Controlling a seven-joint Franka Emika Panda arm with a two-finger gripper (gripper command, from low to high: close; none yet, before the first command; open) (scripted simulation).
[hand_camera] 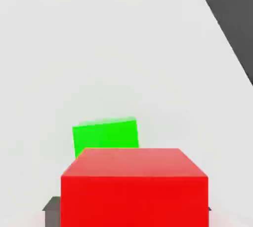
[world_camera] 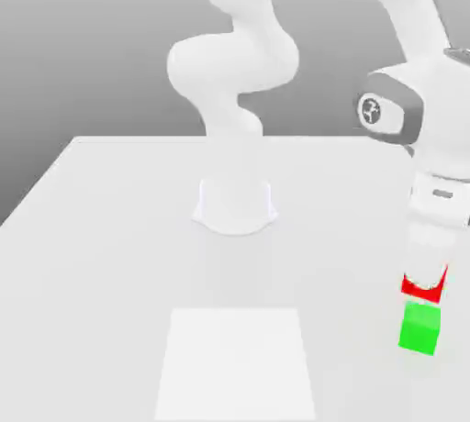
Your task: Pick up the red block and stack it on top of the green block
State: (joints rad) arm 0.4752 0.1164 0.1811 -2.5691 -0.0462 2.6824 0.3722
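ok so your tool (world_camera: 425,278) has the red cube (hand_camera: 134,201) clamped; green cube (world_camera: 419,328) sits below it on the worktop (world_camera: 110,255), looks a bit off-centre and twisted, so I'd line up before lowering

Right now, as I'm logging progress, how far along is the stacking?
The red block is picked up, sitting between the claw's fingers. In hand: positioning it near the green block, with a pale gap between them in the exterior view. Left: apparently finishing alignment, lowering and releasing.
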